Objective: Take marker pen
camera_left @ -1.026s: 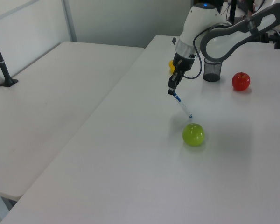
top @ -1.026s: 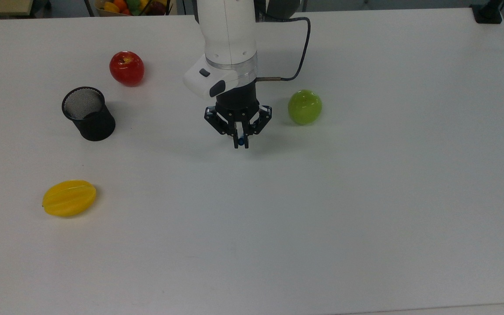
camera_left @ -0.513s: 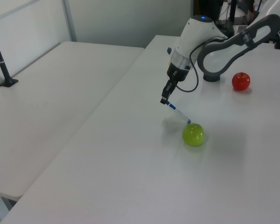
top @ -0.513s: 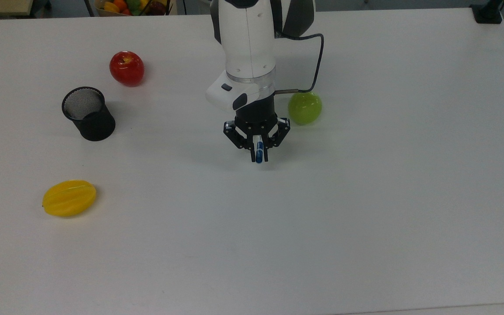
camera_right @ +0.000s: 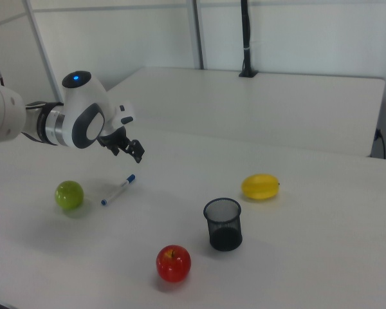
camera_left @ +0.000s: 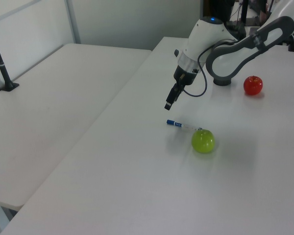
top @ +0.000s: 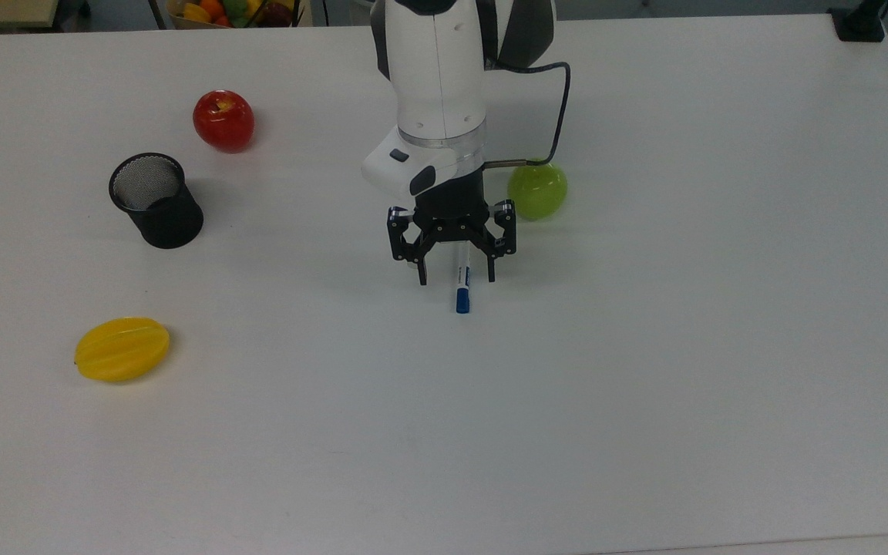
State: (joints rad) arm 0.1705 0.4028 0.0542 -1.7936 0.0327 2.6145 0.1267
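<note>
The marker pen (top: 462,287), white-barrelled with a blue cap, lies flat on the white table (top: 683,347). In the top view its cap end points toward the bottom edge and its other end runs under the gripper. My gripper (top: 456,276) hangs open above it, one finger on either side, touching nothing. The left view shows the gripper (camera_left: 169,104) raised off the table, with the pen (camera_left: 183,125) lying below it beside the green apple (camera_left: 203,141). The right view has the gripper (camera_right: 136,152) above and behind the pen (camera_right: 118,190).
A green apple (top: 537,188) sits close to the pen's far end. A black mesh cup (top: 155,199), a red apple (top: 223,120) and a yellow fruit (top: 122,348) are on the top view's left. A black post base (top: 859,21) stands at the far right corner.
The gripper was shut on the marker pen, carrying it tilted toward the top view's right. It has opened, and the pen now lies flat on the table.
</note>
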